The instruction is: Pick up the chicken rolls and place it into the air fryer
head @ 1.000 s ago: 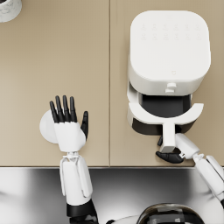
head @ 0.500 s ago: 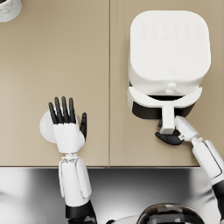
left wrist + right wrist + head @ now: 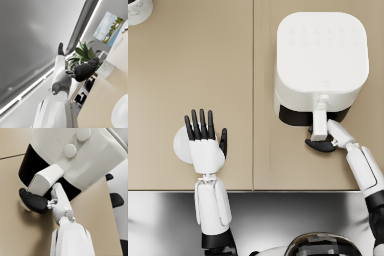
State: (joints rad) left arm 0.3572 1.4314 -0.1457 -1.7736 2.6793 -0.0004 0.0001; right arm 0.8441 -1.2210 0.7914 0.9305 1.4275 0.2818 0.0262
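The white air fryer (image 3: 320, 55) stands at the back right of the beige counter, its drawer pushed in flush. My right hand (image 3: 321, 145) curls around the end of the drawer handle (image 3: 319, 122); the right wrist view shows the dark right hand (image 3: 33, 200) wrapped under the handle (image 3: 43, 181). My left hand (image 3: 205, 142) is flat with fingers spread, holding nothing, above a white plate (image 3: 180, 145). No chicken rolls show in any view.
A marbled cup (image 3: 138, 9) sits at the counter's far left corner. A seam (image 3: 253, 90) runs down the counter between the two hands. The metal front edge (image 3: 278, 200) lies just below the hands.
The air fryer drawer has slid in from pulled out to closed, and my right hand has moved toward the fryer with the handle. The left hand stays put.
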